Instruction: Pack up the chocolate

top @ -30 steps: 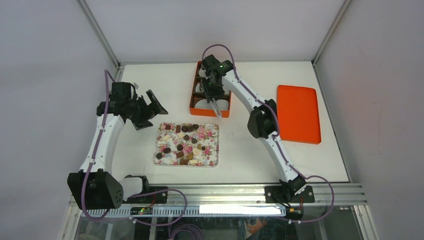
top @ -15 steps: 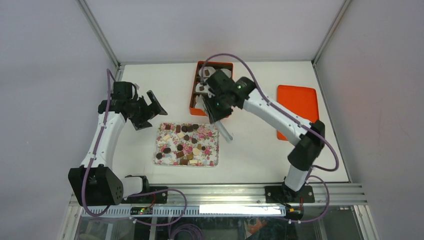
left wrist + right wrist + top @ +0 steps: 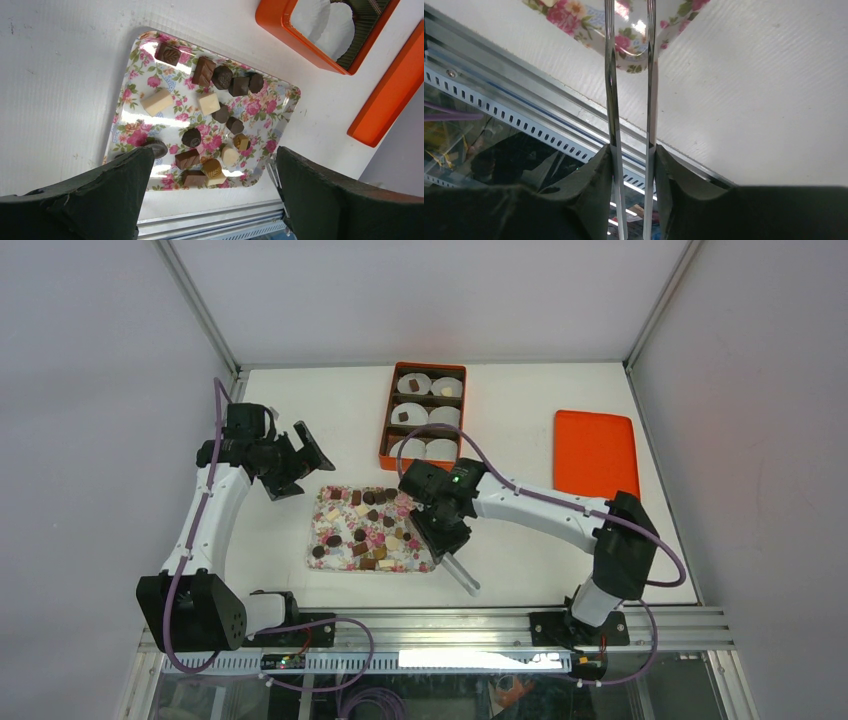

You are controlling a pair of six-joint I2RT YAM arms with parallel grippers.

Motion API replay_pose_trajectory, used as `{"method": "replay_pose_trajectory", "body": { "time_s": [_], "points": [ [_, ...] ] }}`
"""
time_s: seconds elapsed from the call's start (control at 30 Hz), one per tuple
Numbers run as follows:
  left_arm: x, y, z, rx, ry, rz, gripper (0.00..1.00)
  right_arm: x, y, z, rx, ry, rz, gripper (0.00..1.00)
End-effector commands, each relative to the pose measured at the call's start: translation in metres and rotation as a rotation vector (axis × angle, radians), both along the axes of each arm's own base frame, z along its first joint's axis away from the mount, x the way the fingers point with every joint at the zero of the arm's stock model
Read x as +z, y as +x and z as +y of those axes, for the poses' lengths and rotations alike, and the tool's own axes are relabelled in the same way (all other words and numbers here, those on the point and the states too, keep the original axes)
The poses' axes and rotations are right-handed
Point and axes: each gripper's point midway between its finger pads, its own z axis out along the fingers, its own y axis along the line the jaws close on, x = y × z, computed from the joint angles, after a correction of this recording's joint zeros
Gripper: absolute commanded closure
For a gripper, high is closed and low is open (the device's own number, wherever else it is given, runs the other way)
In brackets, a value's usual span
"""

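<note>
right of the floral tray (image 3: pixel 131 95), right jaws grip tweezers (image 3: pixel 610 100); left jaws gape open near the chocolate (image 3: pixel 191 137).

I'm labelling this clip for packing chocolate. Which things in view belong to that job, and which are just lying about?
Job:
- small brown and cream chocolates
- floral rectangular tray under them
- orange box with white paper cups
- thin metal tweezers, gripped in the right tool

Lying about:
- flat orange rectangular lid on the right, untouched
- left tool, open, holding nothing
</note>
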Motion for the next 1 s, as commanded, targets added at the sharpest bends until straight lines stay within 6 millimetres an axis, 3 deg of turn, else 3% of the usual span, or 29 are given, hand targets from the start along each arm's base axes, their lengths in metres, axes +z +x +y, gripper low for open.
{"method": "replay_pose_trajectory", "body": {
  "time_s": [0.0, 0.27, 0.53, 0.77, 0.97],
  "points": [
    [0.017, 0.006, 0.002, 0.014, -0.009, -0.069, 0.01, -0.002, -0.013, 0.011, 0.027, 0.009, 0.002, 0.65],
    [0.015, 0.006, 0.002, 0.010, -0.009, -0.067, 0.01, -0.016, -0.025, 0.016, 0.083, -0.053, 0.021, 0.63],
    [0.014, 0.008, 0.002, 0.010, -0.011, -0.067, 0.01, -0.024, -0.023, 0.018, 0.096, -0.085, 0.018, 0.63],
    [0.016, 0.008, 0.002, 0.013, -0.010, -0.073, 0.01, -0.034, -0.014, 0.022, 0.118, -0.116, -0.001, 0.63],
    [0.018, 0.005, 0.002, 0.014, -0.008, -0.081, 0.01, -0.033, 0.012, 0.020, 0.094, -0.139, -0.050, 0.63]
  ]
}}
